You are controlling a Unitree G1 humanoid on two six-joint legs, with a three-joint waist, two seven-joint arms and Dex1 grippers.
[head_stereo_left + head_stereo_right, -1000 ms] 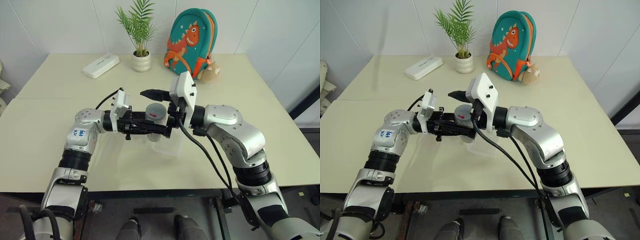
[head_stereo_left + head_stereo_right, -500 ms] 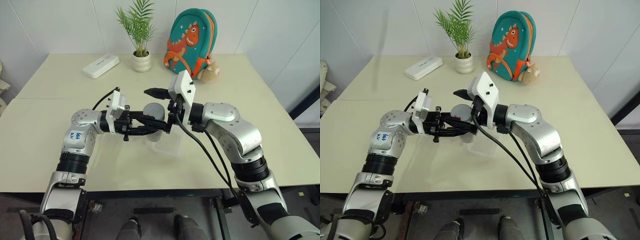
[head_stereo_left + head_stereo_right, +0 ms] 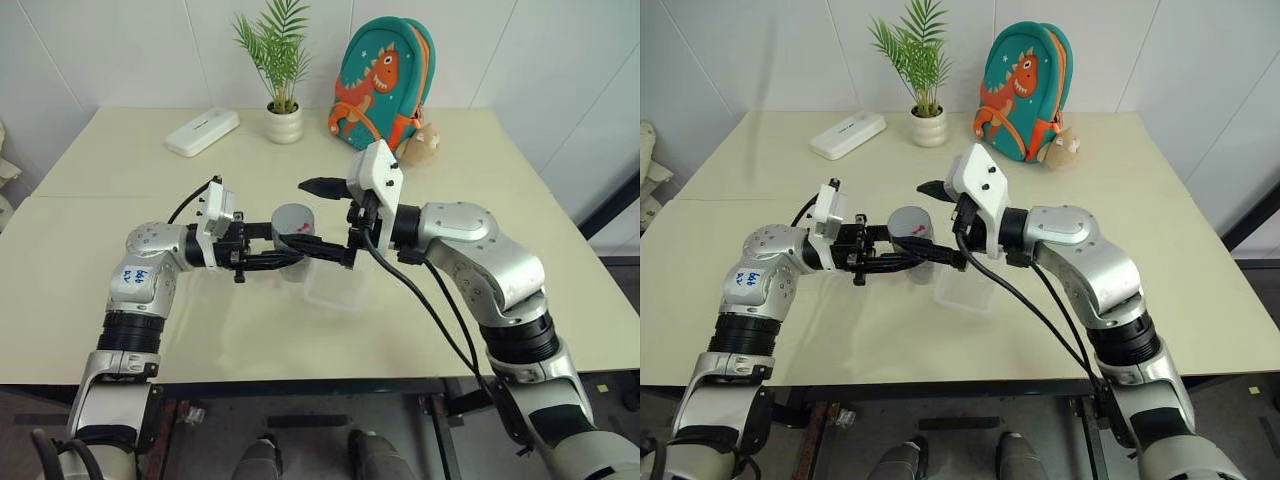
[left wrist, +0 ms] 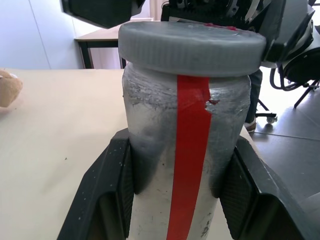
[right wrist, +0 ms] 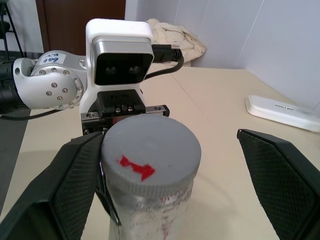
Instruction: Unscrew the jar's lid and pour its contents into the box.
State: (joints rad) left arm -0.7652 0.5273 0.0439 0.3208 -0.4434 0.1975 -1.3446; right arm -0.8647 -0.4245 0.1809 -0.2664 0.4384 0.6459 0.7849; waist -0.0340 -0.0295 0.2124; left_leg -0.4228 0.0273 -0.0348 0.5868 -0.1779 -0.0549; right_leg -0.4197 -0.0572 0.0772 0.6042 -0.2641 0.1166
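Jaws: left gripper (image 4: 177, 200) is clamped tight round the jar (image 4: 185, 165), one finger each side of the body, holding it upright above the worktop (image 3: 120, 260). right gripper (image 5: 170, 190) is spread about as wide as it goes, one finger right against the cap's edge and the other well clear, so it's got hold of nothing.

Far left: flat white case (image 3: 202, 131) near the back of the worktop, well away from the action.

Back middle: little plant in a white ribbed pot (image 3: 283, 122), not involved.

Jar: held in the air between the two arms, red stripe down its side, just left of and a bit above the box.

Lid: grey lid (image 5: 151, 155) looks fully seated on the jar, red mark on top, facing the right gripper.

Contents: can't make out the pellet through the scuffed plastic, too small to tell.

Box: clear box (image 3: 335, 287) sits on the worktop under the right gripper, looks empty as far as I can see.

Back right: dinosaur backpack (image 3: 380, 80), just scenery.

Progress: early days imo. Jar is picked up and presented, but the unscrewing isn't finished and the pour is all still to come.
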